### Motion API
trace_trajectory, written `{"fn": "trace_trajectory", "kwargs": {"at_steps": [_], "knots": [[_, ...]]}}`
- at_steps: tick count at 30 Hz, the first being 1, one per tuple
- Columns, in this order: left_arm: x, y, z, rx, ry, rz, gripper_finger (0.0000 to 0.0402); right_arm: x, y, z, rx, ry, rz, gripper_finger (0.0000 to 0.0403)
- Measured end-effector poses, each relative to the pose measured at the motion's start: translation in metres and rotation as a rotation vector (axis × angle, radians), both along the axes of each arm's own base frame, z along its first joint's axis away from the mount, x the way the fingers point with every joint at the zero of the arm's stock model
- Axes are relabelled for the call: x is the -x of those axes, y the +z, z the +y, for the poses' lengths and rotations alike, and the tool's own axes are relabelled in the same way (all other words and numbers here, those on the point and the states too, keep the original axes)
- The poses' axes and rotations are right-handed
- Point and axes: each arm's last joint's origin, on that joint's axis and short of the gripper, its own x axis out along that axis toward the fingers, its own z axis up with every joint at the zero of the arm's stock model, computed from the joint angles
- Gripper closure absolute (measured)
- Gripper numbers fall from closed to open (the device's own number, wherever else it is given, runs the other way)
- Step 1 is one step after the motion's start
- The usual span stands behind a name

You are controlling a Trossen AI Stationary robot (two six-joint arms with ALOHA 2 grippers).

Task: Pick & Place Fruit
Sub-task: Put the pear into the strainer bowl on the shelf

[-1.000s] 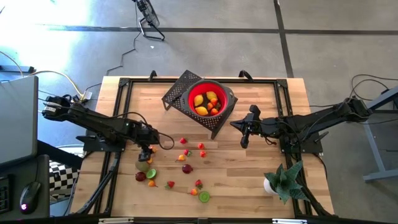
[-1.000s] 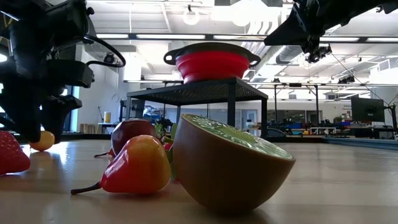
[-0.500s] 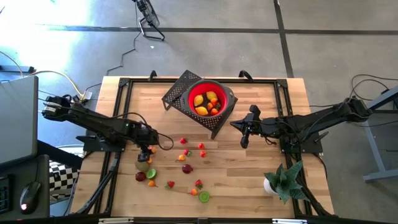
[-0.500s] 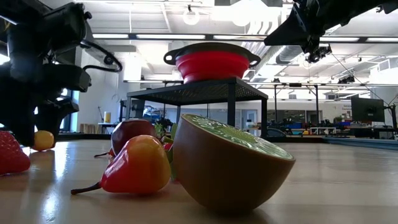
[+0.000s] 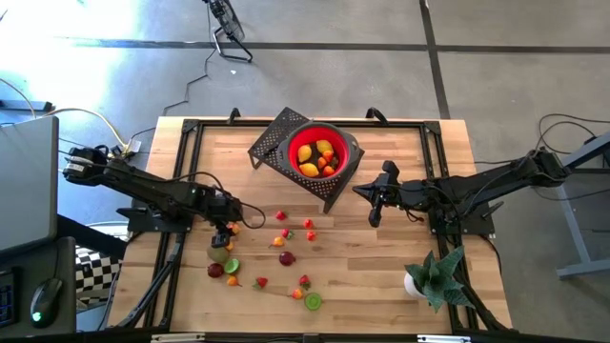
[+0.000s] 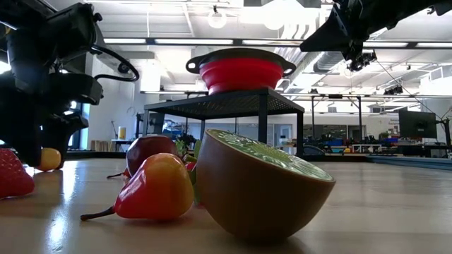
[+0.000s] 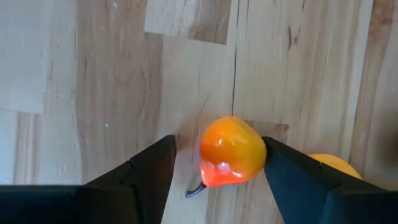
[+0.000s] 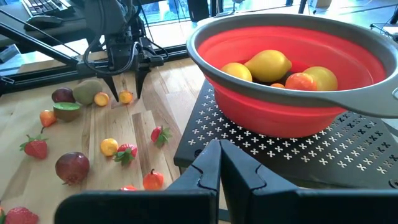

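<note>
Unmoved: fruit (image 8: 268, 66) in red bowl (image 8: 348, 93)

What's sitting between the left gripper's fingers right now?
In the left wrist view, an orange-yellow toy fruit lies on the table between the left gripper's open fingers, nearer one finger; whether it touches is unclear.

The left gripper (image 5: 222, 232) is hanging low over the table's left side, fingers (image 7: 146, 174) spread apart. The right gripper (image 5: 375, 211) is waiting raised at mid-table, fingers pressed together.
</note>
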Motion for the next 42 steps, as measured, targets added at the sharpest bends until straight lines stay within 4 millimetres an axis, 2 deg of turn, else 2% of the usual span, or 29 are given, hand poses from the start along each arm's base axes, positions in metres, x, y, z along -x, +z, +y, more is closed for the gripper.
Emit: {"fn": "trace_trajectory", "kwargs": {"at_steps": [10, 22, 35, 42], "knots": [[0.000, 0.000, 0.000, 0.007, -0.003, -0.003, 0.0172, 0.000, 0.000, 0.000, 0.000, 0.000, 0.000, 0.0401], [-0.001, 0.000, 0.000, 0.017, -0.002, -0.004, 0.0251, 0.000, 0.000, 0.000, 0.000, 0.000, 0.000, 0.0401], [-0.001, 0.001, -0.001, 0.028, -0.005, -0.004, 0.0253, 0.000, 0.000, 0.000, 0.000, 0.000, 0.000, 0.0401], [-0.012, 0.016, -0.004, 0.075, -0.033, -0.054, 0.0254, 0.000, 0.000, 0.000, -0.002, 0.006, 0.000, 0.0401]]}}
